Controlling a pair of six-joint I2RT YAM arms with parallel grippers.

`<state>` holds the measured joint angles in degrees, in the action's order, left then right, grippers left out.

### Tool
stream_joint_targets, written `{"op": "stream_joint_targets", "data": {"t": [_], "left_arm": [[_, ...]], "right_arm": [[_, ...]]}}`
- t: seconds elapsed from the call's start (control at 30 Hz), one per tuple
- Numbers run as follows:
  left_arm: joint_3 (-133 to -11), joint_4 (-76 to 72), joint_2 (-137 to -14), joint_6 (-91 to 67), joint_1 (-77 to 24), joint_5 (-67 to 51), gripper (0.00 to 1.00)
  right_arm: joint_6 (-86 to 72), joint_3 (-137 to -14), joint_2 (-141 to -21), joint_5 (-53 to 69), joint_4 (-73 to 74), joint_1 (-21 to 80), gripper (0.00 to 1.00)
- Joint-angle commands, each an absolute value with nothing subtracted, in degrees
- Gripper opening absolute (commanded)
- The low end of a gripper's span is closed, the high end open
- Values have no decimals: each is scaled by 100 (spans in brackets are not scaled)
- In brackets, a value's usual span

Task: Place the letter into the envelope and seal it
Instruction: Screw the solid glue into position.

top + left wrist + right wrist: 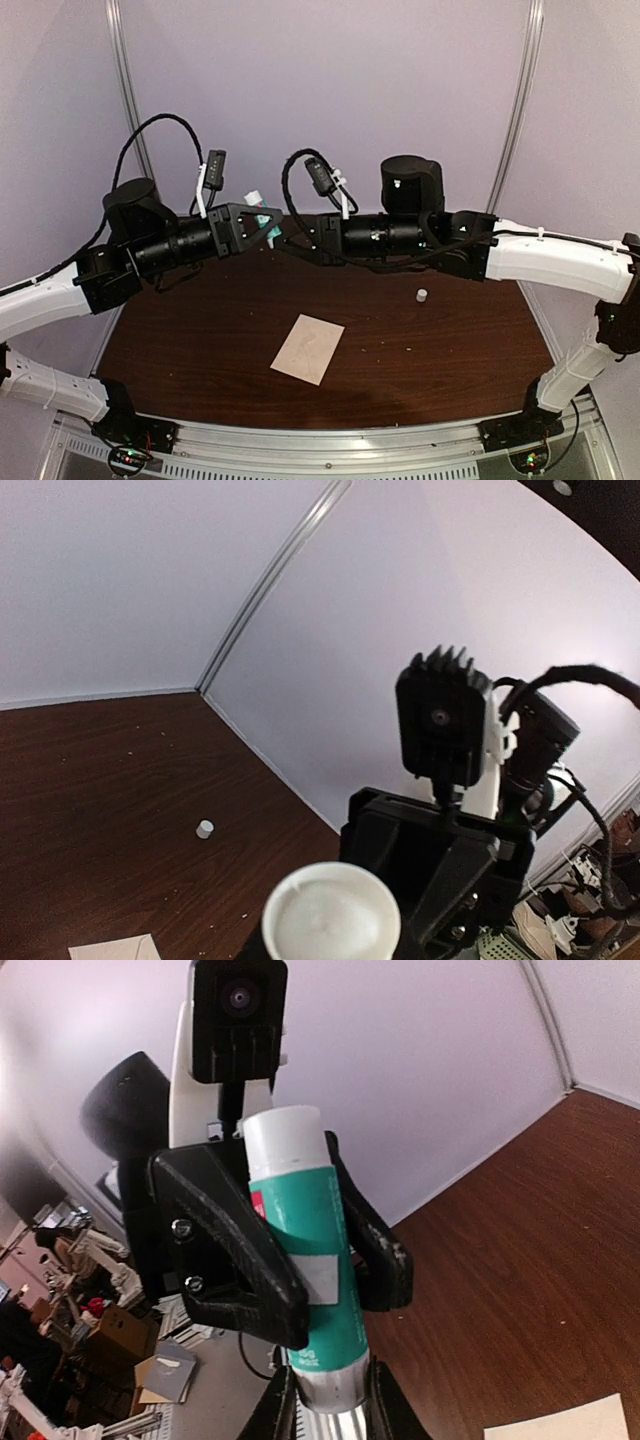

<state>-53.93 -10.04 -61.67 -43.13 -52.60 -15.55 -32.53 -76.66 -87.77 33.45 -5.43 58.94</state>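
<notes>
Where the two arms meet above the rear of the worktop (440, 350), you see a teal-and-white glue stick (300, 1220) held between them, clear of the surface. Note that the left gripper (330, 1295) is clamped around the middle of the stick's teal body, one black finger on each side. The right gripper (335, 1400) is closed on the stick's lower, silvery end; in the right wrist view its fingers press against both sides. The stick's white end points towards the left wrist camera.

You find the envelope (308, 348) lying flat on the worktop, nearer the front edge than the grippers, well apart from both and touched by neither. From these views you cannot tell how its flap lies. A small white cylinder (421, 295) stands on the worktop to the right of the envelope, well apart from it.
</notes>
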Motion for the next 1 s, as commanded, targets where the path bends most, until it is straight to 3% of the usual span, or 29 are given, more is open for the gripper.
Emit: {"op": "stream_joint_targets", "data": {"t": [0.0, 0.2, 0.37, 0.43, 0.6, 0.7, 0.83, 0.97], "left_arm": [[-5430, -705, -6491, -4528, -5413, -1027, 0], [-5282, -1029, -6638, -4915, -5410, -976, 0], [-5244, -1081, -6631, -4977, -5414, -953, 0], [-5292, -986, -6526, -4869, -5409, -888, 0], [-5412, -796, -6228, -4544, -5403, -1050, 0], [-5370, -943, -6126, -4416, -5405, -1465, 0], [-5309, -1365, -6087, -4269, -5404, -2172, 0], [-5338, -1607, -6098, -4202, -5404, -2605, 2]], "right_arm": [[-2437, -8803, -9368, 695, 1656, 6474, 0], [-2280, -9463, -9803, -705, 2451, 6896, 0], [-2333, -9288, -9587, -663, 2167, 6943, 1], [-2403, -8965, -9318, -339, 1835, 6853, 7], [-2787, -7360, -8347, 1839, -159, 6193, 44], [-3139, -6676, -8018, 3119, -1179, 5871, 57], [-3249, -6502, -8013, 4127, -1552, 5775, 66], [-3476, -6479, -8156, 4701, -1971, 5774, 67]]}}
